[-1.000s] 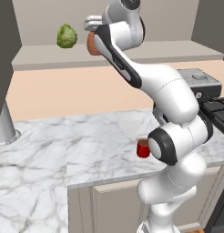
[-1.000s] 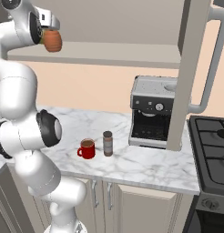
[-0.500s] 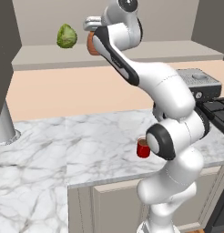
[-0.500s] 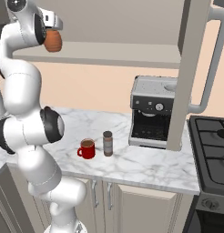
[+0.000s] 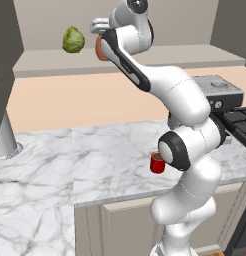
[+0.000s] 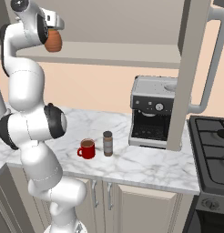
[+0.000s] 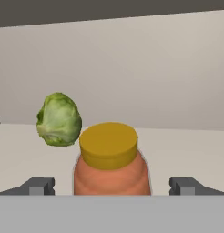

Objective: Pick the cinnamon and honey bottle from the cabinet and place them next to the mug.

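Squat terracotta-orange honey bottle (image 7: 110,164) with yellow-orange lid sits on the pale grey-beige cabinet shelf (image 5: 160,55), same spot as half a second ago; scene unchanged, only the whole arm has shifted slightly. Gripper (image 7: 111,185) is up at the shelf, fingers wide apart either side of the jar, gaps on both sides, not clamped on it.

Hand view: green leafy cabbage (image 7: 58,119) just left of and behind the jar. Left base view: cabbage (image 5: 73,40) on the shelf, jar mostly hidden behind the white wrist. Right base view: jar (image 6: 53,43) clear below the hand, plus the slim cinnamon shaker (image 6: 107,143) standing just beside the small red mug (image 6: 87,149) on the marble counter (image 6: 145,166), near the steel coffee machine (image 6: 152,111). Left base view: mug (image 5: 157,162) barely covered by the arm, shaker hidden.

Jar base cut off in hand view; can't tell finger contact.
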{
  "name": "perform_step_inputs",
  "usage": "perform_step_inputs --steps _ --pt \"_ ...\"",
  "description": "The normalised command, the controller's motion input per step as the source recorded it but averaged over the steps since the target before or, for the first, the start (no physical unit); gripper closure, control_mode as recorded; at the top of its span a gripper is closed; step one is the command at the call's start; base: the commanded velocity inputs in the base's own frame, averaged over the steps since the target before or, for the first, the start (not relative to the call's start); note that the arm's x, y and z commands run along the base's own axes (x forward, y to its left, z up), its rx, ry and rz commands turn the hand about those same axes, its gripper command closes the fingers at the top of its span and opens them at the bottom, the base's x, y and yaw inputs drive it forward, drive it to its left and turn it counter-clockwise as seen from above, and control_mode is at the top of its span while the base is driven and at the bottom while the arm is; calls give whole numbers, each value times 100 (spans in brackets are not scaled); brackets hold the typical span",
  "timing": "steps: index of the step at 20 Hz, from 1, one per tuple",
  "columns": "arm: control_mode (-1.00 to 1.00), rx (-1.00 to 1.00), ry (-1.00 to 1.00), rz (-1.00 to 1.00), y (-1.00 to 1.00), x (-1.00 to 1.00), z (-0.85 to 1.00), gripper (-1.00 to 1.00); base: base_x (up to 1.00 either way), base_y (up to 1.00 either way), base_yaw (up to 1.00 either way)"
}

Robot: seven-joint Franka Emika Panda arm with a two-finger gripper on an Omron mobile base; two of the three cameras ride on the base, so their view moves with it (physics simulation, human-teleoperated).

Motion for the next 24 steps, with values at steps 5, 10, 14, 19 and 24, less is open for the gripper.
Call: perform_step_inputs --steps 5,10,14,19,24 --pt "-100 -2 1 0 15 14 0 -100 0 0 0" --pt "-100 -3 2 0 7 29 0 -100 0 0 0" --pt "-100 -3 1 0 3 33 0 -100 0 0 0" --pt "-100 -2 1 0 0 33 0 -100 0 0 0" --pt "-100 0 3 0 16 9 0 -100 0 0 0"
